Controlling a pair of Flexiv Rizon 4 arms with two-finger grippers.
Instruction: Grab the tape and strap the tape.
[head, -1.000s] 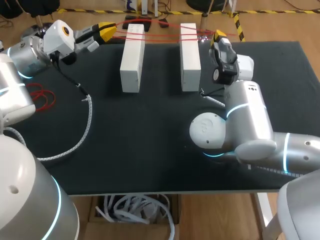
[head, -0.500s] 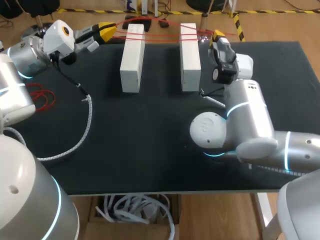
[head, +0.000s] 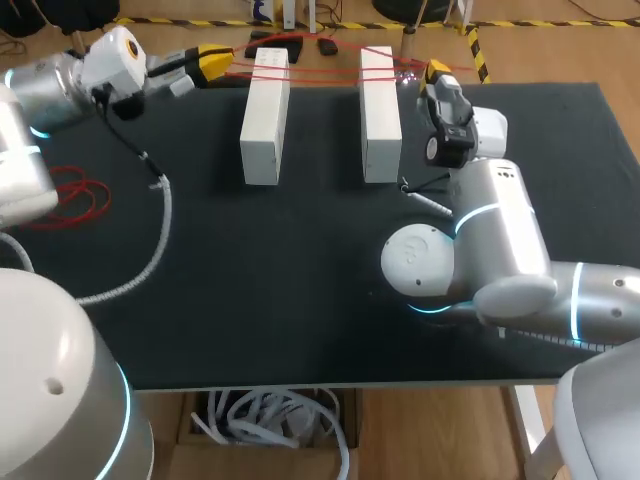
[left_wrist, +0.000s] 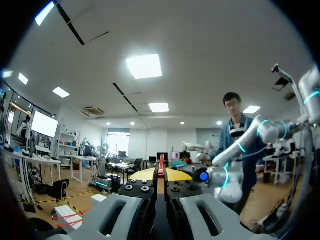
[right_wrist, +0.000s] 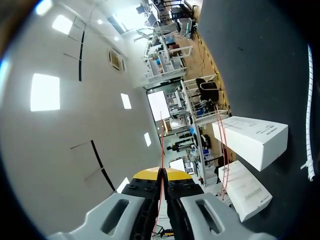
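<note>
Tape (head: 325, 70), thin and red, stretches along the far edge of the table (head: 300, 280) over two white boxes (head: 265, 120). The left gripper (head: 215, 62) and right gripper (head: 437, 70) each pinch one end, jaws fully closed. Pulling harder could slip it free or tip a box.

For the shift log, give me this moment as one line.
left jaws: shut on red tape | right jaws: shut on red tape | red tape: stretched across both white boxes

Black table (head: 300, 290) carried the left white box (head: 265, 118) and right white box (head: 380, 115), apart, plus a red coil (head: 78, 195) leftward.
</note>
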